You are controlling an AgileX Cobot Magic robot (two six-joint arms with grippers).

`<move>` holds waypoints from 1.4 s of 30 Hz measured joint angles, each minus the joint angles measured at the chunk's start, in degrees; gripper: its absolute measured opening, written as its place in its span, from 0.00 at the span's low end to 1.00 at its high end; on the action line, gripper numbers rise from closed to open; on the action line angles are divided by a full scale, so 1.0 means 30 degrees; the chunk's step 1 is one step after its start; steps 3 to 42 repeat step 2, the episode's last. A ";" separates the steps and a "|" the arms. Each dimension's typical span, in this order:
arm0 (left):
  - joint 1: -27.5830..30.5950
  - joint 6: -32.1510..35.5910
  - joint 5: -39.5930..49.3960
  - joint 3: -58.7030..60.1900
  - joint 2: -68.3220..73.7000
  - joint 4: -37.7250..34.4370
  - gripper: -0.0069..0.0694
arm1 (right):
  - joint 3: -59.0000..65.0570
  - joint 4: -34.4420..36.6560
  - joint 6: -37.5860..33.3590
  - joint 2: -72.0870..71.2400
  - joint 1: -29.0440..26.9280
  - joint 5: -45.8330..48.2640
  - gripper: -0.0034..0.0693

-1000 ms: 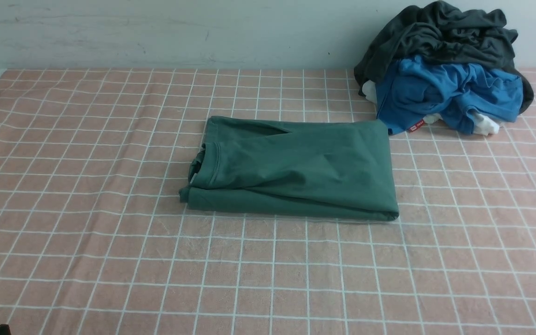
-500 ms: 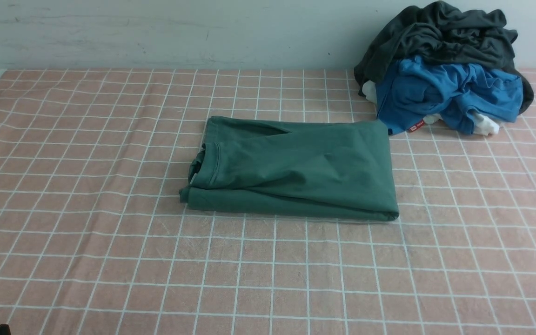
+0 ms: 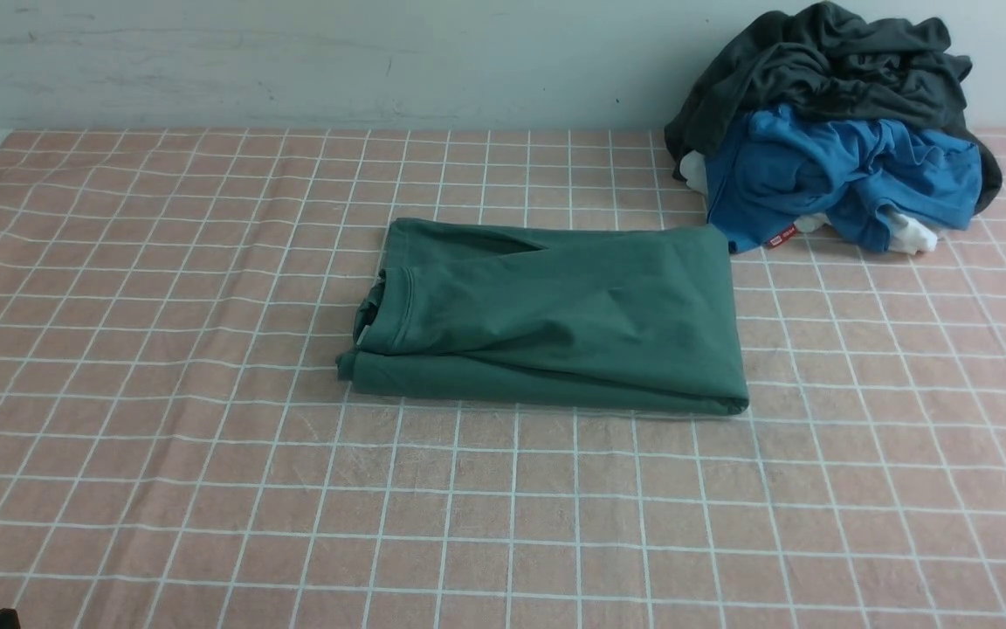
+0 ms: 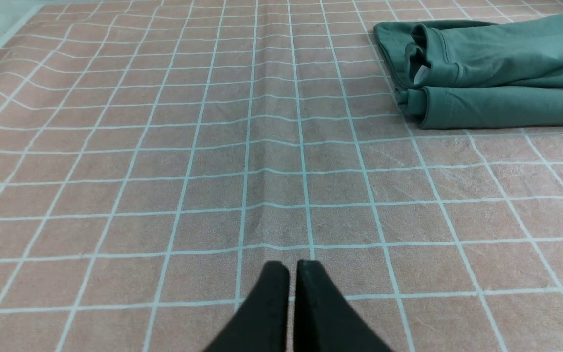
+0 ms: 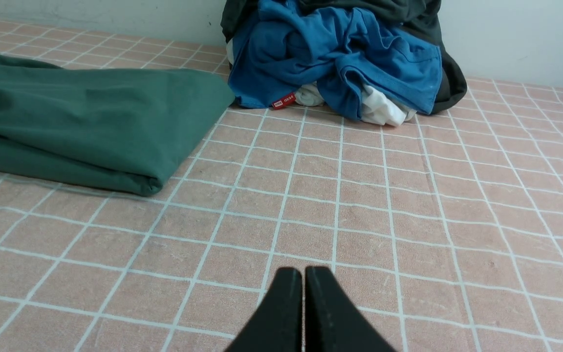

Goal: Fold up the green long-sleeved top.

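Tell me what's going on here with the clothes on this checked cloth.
Nothing is being handled right now. The green long-sleeved top lies folded into a neat rectangle in the middle of the checked cloth, collar toward the robot's left. Both arms are pulled back from it: the left gripper and the right gripper have their jaws shut on nothing, above bare cloth. A pile with a blue garment and a dark grey garment sits at the far right, untouched.

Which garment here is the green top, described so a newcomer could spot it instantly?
On the pink checked cloth, look mid-table, in front and to the left of the heaped clothes by the wall. The green top lies there alone, folded into a flat rectangle with its neckline at the left end, unlike the crumpled blue garment and grey garment.
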 joint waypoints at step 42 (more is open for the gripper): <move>0.0000 0.0000 0.0000 0.0000 0.0000 0.0000 0.10 | 0.0000 0.0000 0.0000 0.0000 0.0000 0.0000 0.06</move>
